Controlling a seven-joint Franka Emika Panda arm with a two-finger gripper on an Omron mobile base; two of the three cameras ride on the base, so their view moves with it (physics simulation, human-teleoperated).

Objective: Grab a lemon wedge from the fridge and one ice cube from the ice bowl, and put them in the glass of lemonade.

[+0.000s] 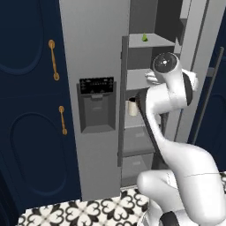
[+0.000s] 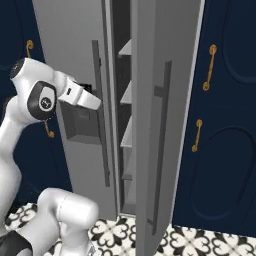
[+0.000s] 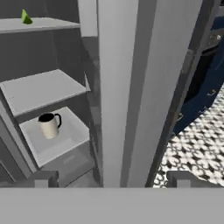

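From my seat the arm (image 1: 176, 154) read as glossy white, built of fat rounded shells that swelled at each joint. Dark grey bands ringed the joints, and one round cap (image 1: 165, 63) on an upper joint was dark with a shiny highlight. In the right base view another joint carried a grey disc (image 2: 46, 101) with small markings I couldn't read. The hand (image 2: 80, 95) was a white block. Two small grey finger tips (image 3: 43, 178) were squared off.
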